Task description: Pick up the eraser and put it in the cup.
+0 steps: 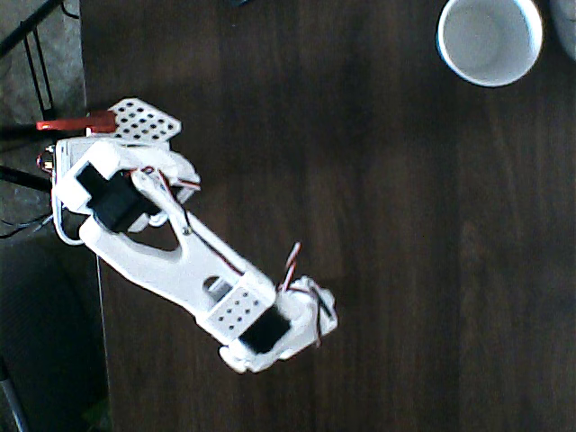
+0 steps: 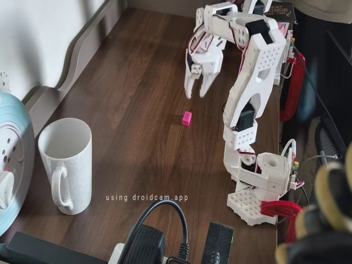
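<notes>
Gripper: the white two-finger gripper [image 2: 197, 88] hangs above the dark wooden table [image 2: 137, 82], fingertips pointing down; in the overhead view the gripper [image 1: 310, 315] is largely covered by the arm's own wrist.
Jaw state: released; the fixed view shows a clear gap between the two fingers, with nothing between them.
Eraser: the small pink eraser [image 2: 187, 118] lies flat on the table, below the fingertips and toward the camera from them in the fixed view, not touching either finger. In the overhead view it cannot be made out.
Cup: the white cup [image 2: 66, 165] stands upright, well apart from the jaws, to the lower left of them in the fixed view; a handle shows on its side here. In the overhead view the cup [image 1: 490, 38] sits at the top right, far from the gripper, with its pale inside open to the camera.
Arm: the white arm [image 2: 250, 82] rises from its base [image 2: 258, 192] at the right table edge and bends over toward the jaws.
</notes>
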